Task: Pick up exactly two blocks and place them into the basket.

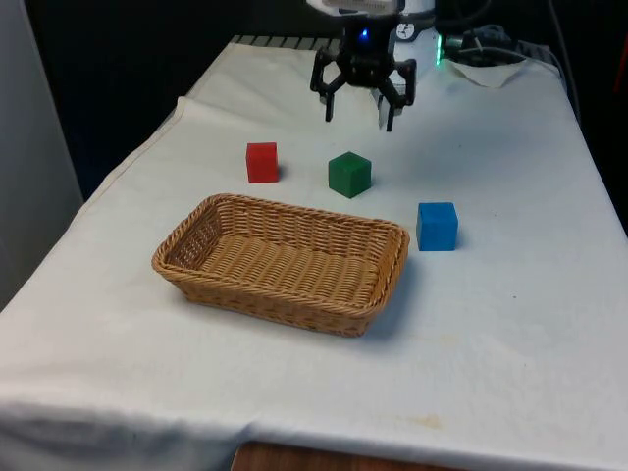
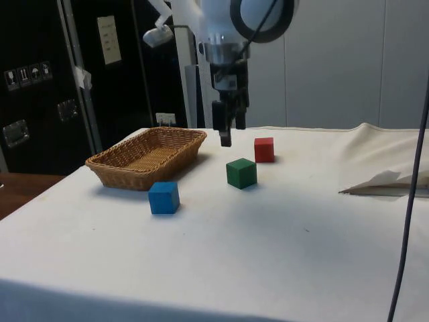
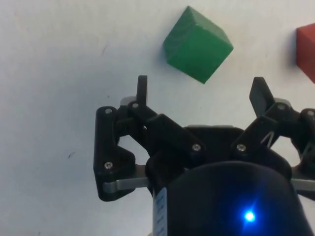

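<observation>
Pincer: the black two-finger pincer (image 1: 361,114) hangs in the air above the far part of the counter, fingers pointing down, spread wide and holding nothing; in the side view (image 2: 226,133) its tips are clear of the cloth.
Green block: the green block (image 1: 349,174) sits on the cloth just nearer than the pincer, turned at an angle to the counter's edges; in the wrist view (image 3: 197,44) it lies just beyond the fingertips, not between them.
Red block: the red block (image 1: 262,162) stands to the front view's left of the green block, a little apart from it.
Blue block: the blue block (image 1: 437,226) stands to the front view's right of the basket, close beside its right end but not touching.
Basket: the woven wicker basket (image 1: 186,273) sits near the middle of the counter, nearer than the red and green blocks, with no block inside.
Counter: the counter (image 1: 510,334) is covered by a white cloth.
</observation>
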`<act>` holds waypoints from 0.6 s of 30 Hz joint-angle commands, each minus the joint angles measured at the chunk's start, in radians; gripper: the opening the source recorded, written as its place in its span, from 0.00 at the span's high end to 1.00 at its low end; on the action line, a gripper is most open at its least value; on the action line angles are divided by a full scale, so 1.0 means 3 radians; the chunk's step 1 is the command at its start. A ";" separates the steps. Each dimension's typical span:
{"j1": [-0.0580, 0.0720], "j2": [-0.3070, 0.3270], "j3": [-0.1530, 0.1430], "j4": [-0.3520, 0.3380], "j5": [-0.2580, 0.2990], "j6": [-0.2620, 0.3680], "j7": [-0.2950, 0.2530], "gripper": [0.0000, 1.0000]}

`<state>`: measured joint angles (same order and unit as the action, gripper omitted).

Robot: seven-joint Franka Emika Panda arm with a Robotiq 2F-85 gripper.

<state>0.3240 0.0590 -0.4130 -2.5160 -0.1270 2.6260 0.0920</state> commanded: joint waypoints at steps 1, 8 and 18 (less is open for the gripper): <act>-0.0007 0.0037 0.0010 -0.0027 0.0093 0.0097 -0.0070 0.00; -0.0010 0.0257 0.0037 -0.0027 0.0170 0.0337 -0.0087 0.00; -0.0027 0.0540 0.0047 -0.0010 0.0173 0.0607 -0.0067 0.00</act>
<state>0.3230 0.2260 -0.4090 -2.5140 -0.0910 2.7990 0.0840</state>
